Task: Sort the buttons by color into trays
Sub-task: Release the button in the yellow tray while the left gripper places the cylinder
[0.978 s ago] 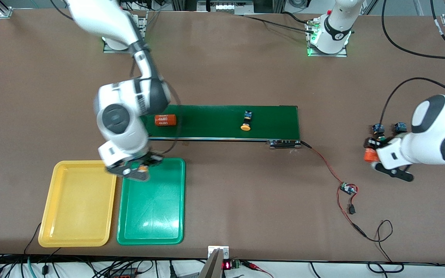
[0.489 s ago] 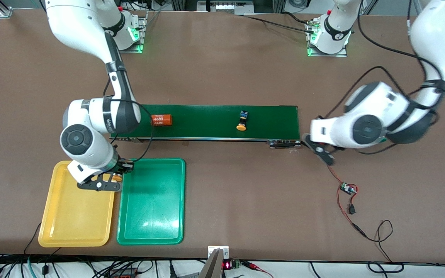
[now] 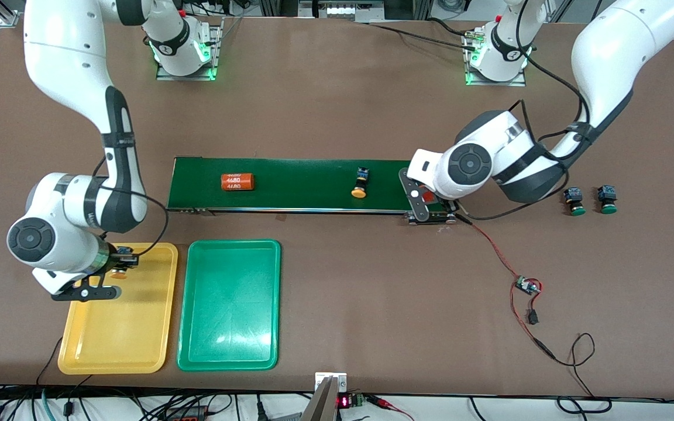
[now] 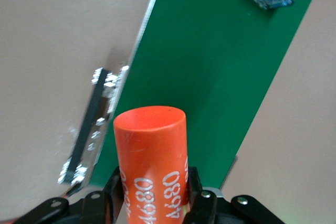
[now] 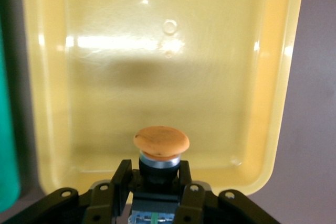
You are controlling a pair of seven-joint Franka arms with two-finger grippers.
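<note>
Your brown table (image 3: 337, 105) | yellow tray (image 3: 116, 339) and green tray (image 3: 229, 304) side by side at the near edge, toward the right arm's corner | conveyor belt (image 3: 308, 184) mid-table | two green buttons (image 3: 591, 200) toward the left arm's edge | wired circuit board (image 3: 527, 286).

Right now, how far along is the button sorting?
Nothing is sorted yet: both trays hold nothing. The right gripper holds a yellow-orange button over the yellow tray. The left gripper holds an orange 4680 cylinder over the conveyor belt. One belt button and two green buttons remain.
</note>
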